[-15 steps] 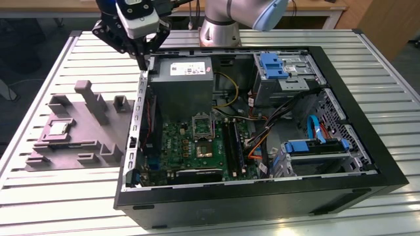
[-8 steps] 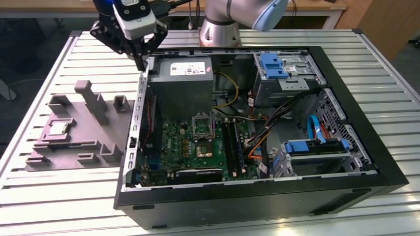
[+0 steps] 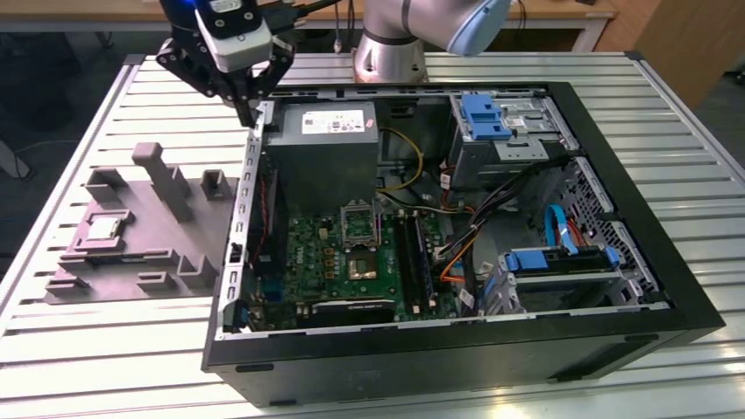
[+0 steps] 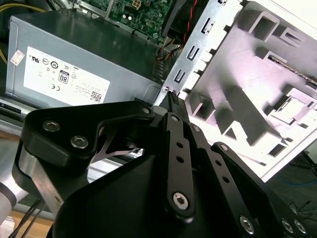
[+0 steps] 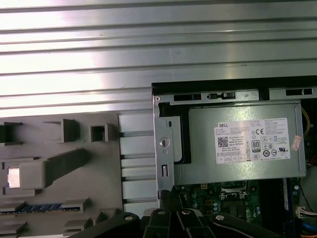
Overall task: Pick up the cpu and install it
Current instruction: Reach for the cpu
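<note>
The cpu [image 3: 103,229] is a small pale square chip lying flat in a recess of the grey fixture tray [image 3: 140,271], to the exterior view's left of the open computer case. In the first wrist view the cpu [image 5: 14,177] shows as a pale square on the same tray. My gripper [image 3: 247,115] hangs over the back corner of the case's wall on the exterior view's left, well away from the chip. Its black fingers meet at the tip in the second wrist view, gripper [image 4: 171,96], shut with nothing in them. The metal-framed socket [image 3: 358,223] lies bare on the green motherboard.
The grey power supply box [image 3: 326,148] with a white label fills the case's back corner just beside my gripper. Cables and blue drive brackets [image 3: 559,257] crowd the case's side at the exterior view's right. Tall grey posts [image 3: 157,175] rise from the tray. Everything rests on a slatted metal table [image 3: 70,349].
</note>
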You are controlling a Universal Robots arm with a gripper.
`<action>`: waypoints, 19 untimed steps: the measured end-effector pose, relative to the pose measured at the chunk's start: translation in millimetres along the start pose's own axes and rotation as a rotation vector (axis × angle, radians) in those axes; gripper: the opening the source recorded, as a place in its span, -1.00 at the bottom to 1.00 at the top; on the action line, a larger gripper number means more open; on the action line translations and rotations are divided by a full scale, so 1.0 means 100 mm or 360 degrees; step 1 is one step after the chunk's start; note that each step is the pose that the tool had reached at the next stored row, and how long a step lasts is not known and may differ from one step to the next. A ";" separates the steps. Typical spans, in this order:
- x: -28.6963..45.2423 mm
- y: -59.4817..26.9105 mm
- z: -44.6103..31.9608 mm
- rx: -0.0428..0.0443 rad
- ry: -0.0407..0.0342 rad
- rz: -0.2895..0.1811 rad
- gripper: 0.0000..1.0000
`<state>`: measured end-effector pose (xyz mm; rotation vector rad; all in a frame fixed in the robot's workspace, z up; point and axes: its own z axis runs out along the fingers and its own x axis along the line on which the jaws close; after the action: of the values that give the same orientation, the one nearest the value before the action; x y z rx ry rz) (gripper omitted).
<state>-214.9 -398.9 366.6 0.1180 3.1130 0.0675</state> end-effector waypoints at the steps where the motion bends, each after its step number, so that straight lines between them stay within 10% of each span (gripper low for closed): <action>1: 0.002 0.000 0.001 0.0000 0.0000 0.0000 -0.79; 19: 0.072 -0.007 0.027 0.0000 0.0000 0.0000 -0.79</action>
<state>-222.1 -398.9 363.7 0.1180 3.1128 0.0676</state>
